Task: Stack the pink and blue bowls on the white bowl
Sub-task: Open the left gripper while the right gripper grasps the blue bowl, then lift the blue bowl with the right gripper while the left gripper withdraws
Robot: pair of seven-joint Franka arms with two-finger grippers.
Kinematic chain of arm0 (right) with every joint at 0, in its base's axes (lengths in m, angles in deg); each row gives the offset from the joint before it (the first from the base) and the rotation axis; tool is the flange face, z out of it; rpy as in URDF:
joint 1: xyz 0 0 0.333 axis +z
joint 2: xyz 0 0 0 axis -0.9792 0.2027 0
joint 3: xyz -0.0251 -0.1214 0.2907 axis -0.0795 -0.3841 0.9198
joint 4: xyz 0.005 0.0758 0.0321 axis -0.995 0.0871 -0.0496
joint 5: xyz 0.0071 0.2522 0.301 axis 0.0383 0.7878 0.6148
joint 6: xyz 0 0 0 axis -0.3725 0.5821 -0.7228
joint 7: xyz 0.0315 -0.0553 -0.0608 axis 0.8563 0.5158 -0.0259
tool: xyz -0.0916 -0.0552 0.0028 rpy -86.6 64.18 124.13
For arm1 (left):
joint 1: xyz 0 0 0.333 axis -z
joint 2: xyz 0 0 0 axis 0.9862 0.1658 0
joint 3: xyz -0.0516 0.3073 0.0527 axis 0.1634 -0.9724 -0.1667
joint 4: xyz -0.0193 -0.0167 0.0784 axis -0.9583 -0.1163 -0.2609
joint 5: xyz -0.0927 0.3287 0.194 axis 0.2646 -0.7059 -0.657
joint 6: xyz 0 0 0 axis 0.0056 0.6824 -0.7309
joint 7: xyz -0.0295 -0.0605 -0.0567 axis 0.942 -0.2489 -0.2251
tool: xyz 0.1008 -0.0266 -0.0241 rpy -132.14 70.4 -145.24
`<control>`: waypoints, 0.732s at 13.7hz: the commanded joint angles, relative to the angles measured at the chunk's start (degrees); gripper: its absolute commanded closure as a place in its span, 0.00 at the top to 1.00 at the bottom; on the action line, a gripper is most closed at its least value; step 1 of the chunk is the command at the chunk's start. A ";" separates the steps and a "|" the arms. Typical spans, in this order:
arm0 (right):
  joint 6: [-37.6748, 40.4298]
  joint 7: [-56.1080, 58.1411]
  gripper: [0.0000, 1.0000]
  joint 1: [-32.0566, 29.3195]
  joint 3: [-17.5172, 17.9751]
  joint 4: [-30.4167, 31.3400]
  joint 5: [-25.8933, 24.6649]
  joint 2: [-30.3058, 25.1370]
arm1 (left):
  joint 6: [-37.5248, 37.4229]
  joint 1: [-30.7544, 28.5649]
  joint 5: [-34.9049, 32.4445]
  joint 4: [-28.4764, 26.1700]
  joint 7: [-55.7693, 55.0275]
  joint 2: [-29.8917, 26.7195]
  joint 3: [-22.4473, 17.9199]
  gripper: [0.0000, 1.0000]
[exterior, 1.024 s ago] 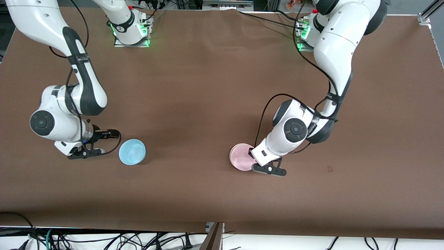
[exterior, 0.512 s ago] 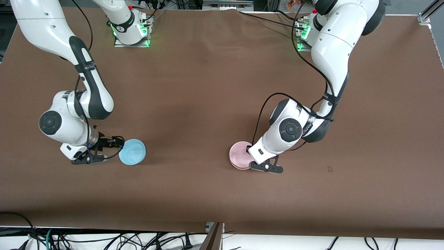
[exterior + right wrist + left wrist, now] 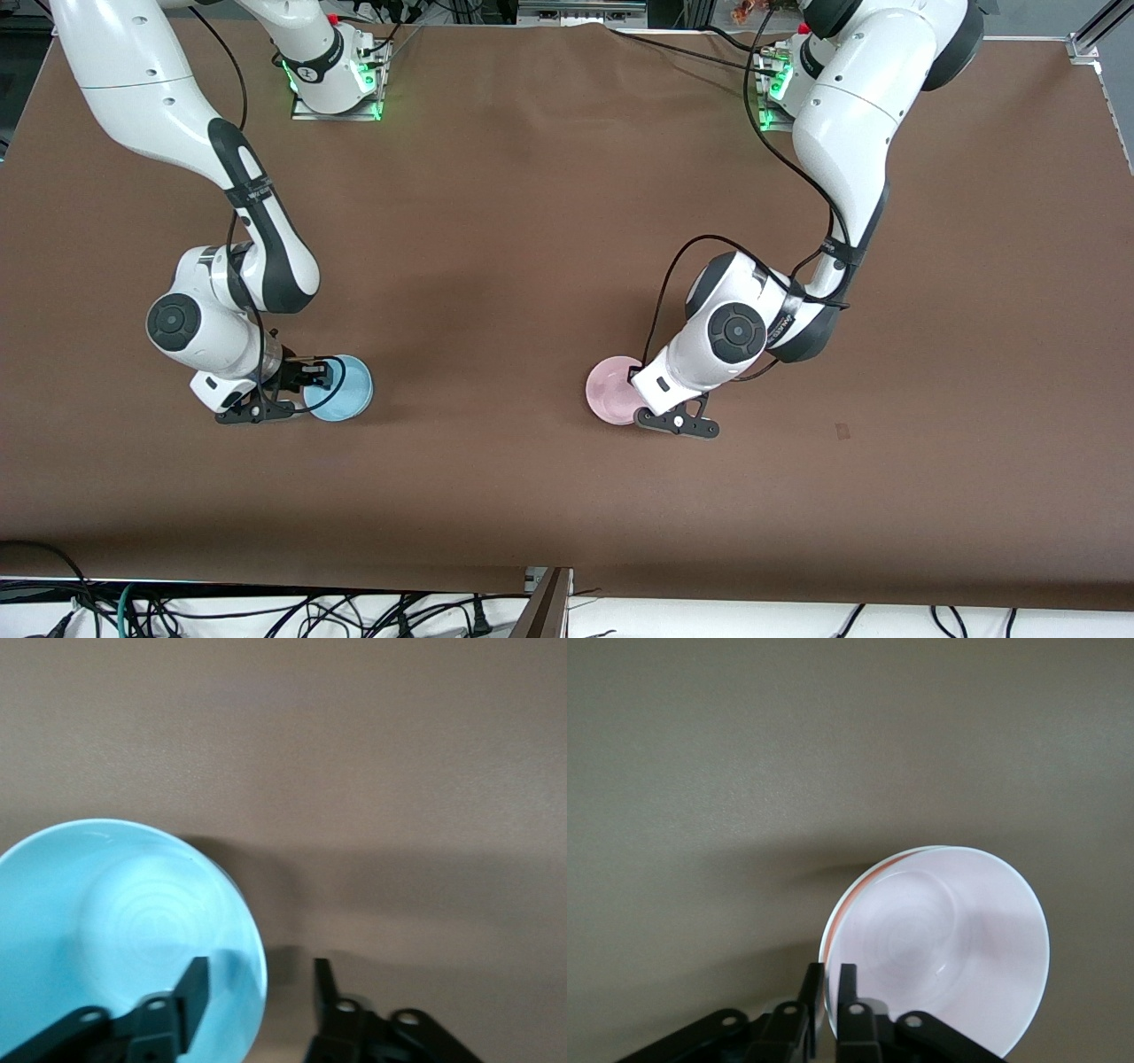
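Note:
The light blue bowl (image 3: 344, 390) (image 3: 133, 921) stands on the brown table toward the right arm's end. My right gripper (image 3: 317, 376) (image 3: 260, 963) is open astride its rim, one finger inside the bowl and one outside. The pale pink bowl (image 3: 611, 390) (image 3: 939, 939) sits toward the left arm's end. A thin white edge, apparently the white bowl (image 3: 835, 920), shows just under its rim. My left gripper (image 3: 640, 399) (image 3: 831, 967) has its fingers close together on the pink bowl's rim.
The brown table cover (image 3: 496, 266) stretches bare between and around the two bowls. Both arm bases (image 3: 332, 80) stand at the edge farthest from the front camera. Cables hang below the table's near edge (image 3: 266, 611).
My right arm has moved in over the blue bowl's rim and its fingers have narrowed. The left hand and pink bowl have shifted slightly away from the front camera.

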 commanded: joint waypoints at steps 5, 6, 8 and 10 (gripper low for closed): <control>-0.06 -0.42 0.00 -0.05 0.20 -0.22 6.59 -0.41 | -19.17 -0.91 -1.41 0.05 0.87 -12.31 -0.76 1.00; 0.02 -0.16 0.00 -0.14 0.11 -0.66 9.93 -0.58 | -23.22 -1.78 -2.90 0.05 0.96 -15.57 -0.76 1.00; 1.16 -0.33 0.00 0.03 0.20 -1.19 11.19 -1.46 | -30.78 -3.54 -4.67 -0.03 1.13 -21.03 -0.76 1.00; 4.93 -6.35 0.00 0.38 0.37 -3.64 11.28 -2.34 | -38.17 -4.95 -4.76 -0.39 1.14 -26.04 -0.76 1.00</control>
